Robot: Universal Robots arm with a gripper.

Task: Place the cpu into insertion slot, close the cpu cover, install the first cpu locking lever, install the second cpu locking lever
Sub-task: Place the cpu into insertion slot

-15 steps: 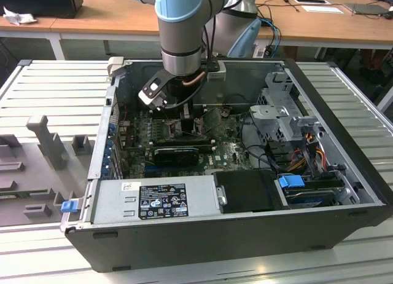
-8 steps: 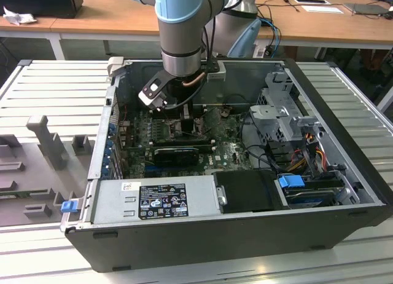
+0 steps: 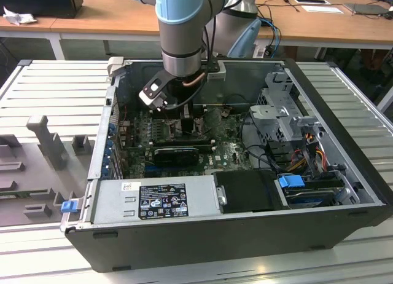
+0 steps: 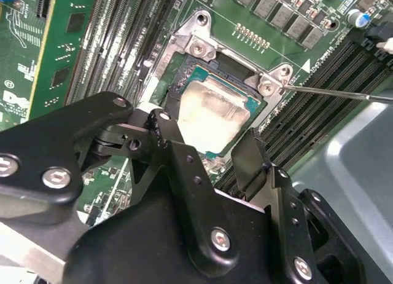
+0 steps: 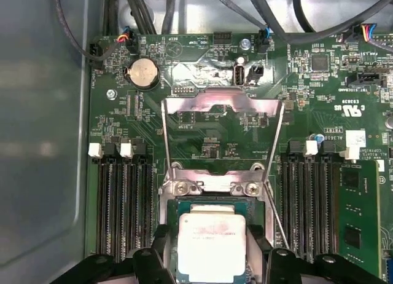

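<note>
The chip (image 5: 212, 244) lies flat, silvery face up, in the square socket (image 4: 224, 66) on the green board (image 5: 110, 112), and it looks level with the socket's rim in both wrist views. The gripper (image 5: 212, 262) straddles the chip closely on two opposite sides; it is open and does not clamp the chip. The metal cover frame (image 5: 221, 102) is swung up and open on its hinge just beyond the socket. A thin metal rod (image 4: 331, 92) runs from the socket's corner across the long black memory slots (image 5: 123, 198). In the exterior view, the arm (image 3: 181, 26) reaches down into the open computer case (image 3: 233, 241).
</note>
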